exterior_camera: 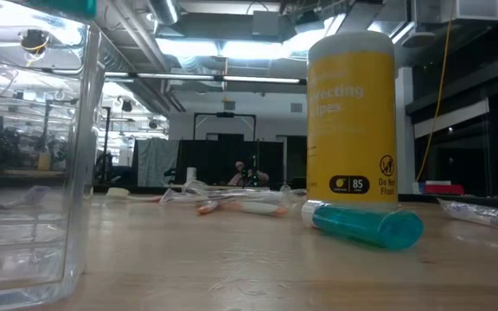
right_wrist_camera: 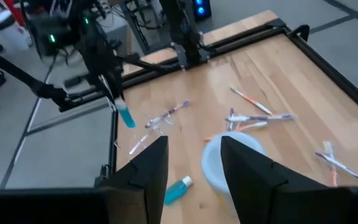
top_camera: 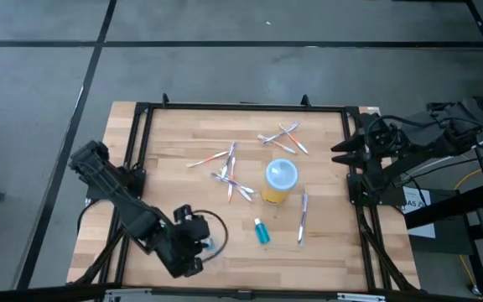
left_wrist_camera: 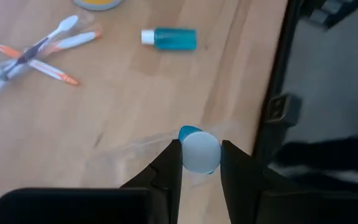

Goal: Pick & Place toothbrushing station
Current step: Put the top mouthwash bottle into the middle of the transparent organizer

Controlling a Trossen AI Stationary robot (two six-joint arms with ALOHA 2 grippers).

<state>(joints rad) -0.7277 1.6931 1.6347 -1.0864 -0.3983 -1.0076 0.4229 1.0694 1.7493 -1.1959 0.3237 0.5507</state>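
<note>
A wooden table [top_camera: 183, 218] with a black metal frame [top_camera: 241, 107] stands on a grey floor [top_camera: 225, 67]; a yellow cable [top_camera: 476, 252] hangs beside it.

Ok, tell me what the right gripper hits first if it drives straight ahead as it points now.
Most likely the pale-blue lid of the yellow cup, seen between the open fingers of the right gripper; depth is unclear.

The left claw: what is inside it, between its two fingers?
The left claw is shut on a small teal tube, held above the clear plastic container on the table. The tube's white cap faces the camera; its lower part is hidden.
</note>
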